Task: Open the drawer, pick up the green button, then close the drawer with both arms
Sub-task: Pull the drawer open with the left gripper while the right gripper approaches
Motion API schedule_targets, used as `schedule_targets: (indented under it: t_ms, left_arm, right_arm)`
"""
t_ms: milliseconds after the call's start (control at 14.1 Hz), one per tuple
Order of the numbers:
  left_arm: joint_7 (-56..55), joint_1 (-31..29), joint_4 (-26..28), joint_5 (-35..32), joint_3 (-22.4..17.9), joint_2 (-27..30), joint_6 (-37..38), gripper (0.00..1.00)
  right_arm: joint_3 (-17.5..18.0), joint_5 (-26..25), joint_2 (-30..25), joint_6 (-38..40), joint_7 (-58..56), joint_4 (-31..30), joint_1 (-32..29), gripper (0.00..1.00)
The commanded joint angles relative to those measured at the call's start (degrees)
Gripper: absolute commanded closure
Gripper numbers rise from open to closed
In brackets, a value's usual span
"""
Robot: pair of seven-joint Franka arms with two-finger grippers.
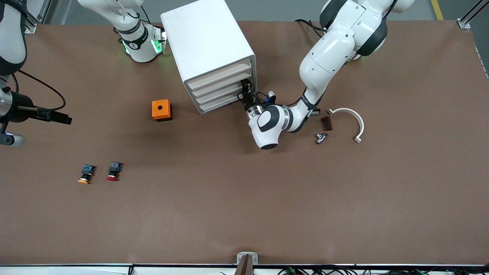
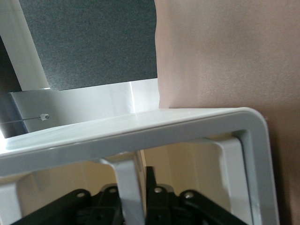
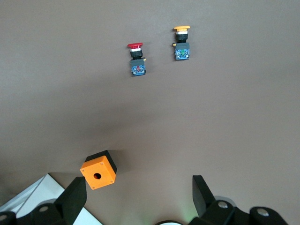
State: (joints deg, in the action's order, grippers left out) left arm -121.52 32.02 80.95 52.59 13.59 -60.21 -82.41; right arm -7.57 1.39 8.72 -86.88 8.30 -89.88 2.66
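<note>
The white cabinet [image 1: 206, 42] stands on the table with its four cream-fronted drawers [image 1: 221, 93] all pushed in. My left gripper [image 1: 246, 89] is at the cabinet's front, at the corner toward the left arm's end. In the left wrist view the left gripper [image 2: 133, 187] is shut on a white strip [image 2: 127, 180] of a drawer's front. My right gripper [image 3: 138, 187] is open and empty, high over the table beside the cabinet; its wrist [image 1: 141, 42] and black fingers show in the front view. The green-capped button is hidden.
An orange box [image 1: 161, 110] [image 3: 98, 169] sits beside the cabinet. A red-capped button [image 1: 113, 172] [image 3: 137, 58] and an orange-capped button [image 1: 86, 173] [image 3: 181, 44] lie nearer the front camera. A white curved piece [image 1: 353, 118], a brown block [image 1: 326, 123] and a metal part [image 1: 321, 137] lie by the left arm.
</note>
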Motion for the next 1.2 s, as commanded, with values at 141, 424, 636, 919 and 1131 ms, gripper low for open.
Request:
schedule_targets:
  t_ms: [141, 424, 636, 919, 1131]
  left_arm:
    - [-0.5, -1.3, -0.5, 0.0, -0.6, -0.6, -0.2, 0.89]
    - [-0.7, -4.9, -0.8, 0.3, -0.8, -0.8, -0.5, 0.88]
    - [-1.0, -8.7, -1.1, 0.4, -0.8, -0.7, -1.0, 0.86]
    - [-0.9, -13.0, -1.4, 0.8, -0.8, -0.8, -1.7, 0.85]
    - [-1.0, -15.0, -1.6, 0.9, -0.8, -1.1, -1.9, 0.85]
  right_arm:
    - [0.0, 0.6, -0.1, 0.8, 6.3, 0.8, 2.3, 0.00]
    - [-0.1, 5.7, -0.5, 0.8, 15.9, 0.3, 4.8, 0.00]
    - [-0.1, 6.6, -0.5, 0.6, 20.3, 0.1, 8.0, 0.00]
    - [-0.1, 6.8, -0.3, -2.2, 33.0, -0.5, 14.6, 0.00]
    - [-0.1, 6.9, -0.2, -7.0, 42.7, -3.1, 20.6, 0.00]
